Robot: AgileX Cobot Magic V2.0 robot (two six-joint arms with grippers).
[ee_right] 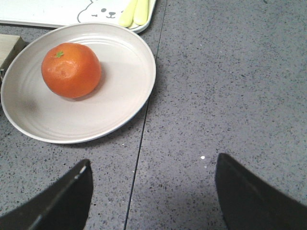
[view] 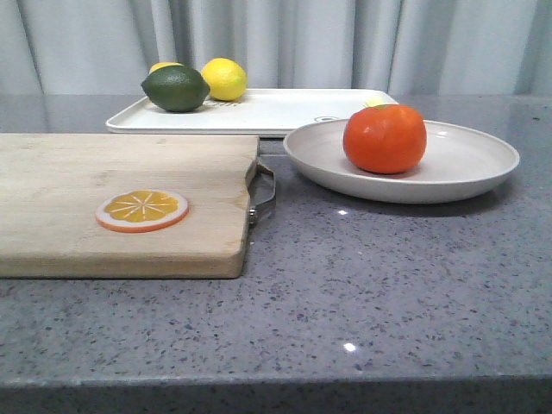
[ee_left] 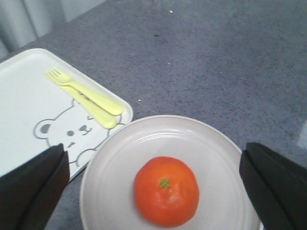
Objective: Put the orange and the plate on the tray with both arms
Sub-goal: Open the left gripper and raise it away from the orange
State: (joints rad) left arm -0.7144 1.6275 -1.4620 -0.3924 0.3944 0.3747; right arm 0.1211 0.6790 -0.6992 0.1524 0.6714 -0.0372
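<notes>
The orange (view: pixel 385 138) sits in the pale plate (view: pixel 466 164) on the grey counter at the right. The white tray (view: pixel 276 110) lies just behind the plate. Neither gripper shows in the front view. My left gripper (ee_left: pixel 153 158) hangs open above the orange (ee_left: pixel 166 190), its dark fingers wide apart over the two sides of the plate (ee_left: pixel 110 177), beside the tray (ee_left: pixel 24 96). My right gripper (ee_right: pixel 153 165) is open over bare counter, short of the plate (ee_right: pixel 120 86) and orange (ee_right: pixel 71 70), holding nothing.
A wooden cutting board (view: pixel 112 198) with a metal handle (view: pixel 263 194) fills the left and carries an orange slice (view: pixel 142 210). On the tray lie an avocado (view: pixel 176 88), a lemon (view: pixel 224 78) and yellow cutlery (ee_left: pixel 91 100) near its bear print.
</notes>
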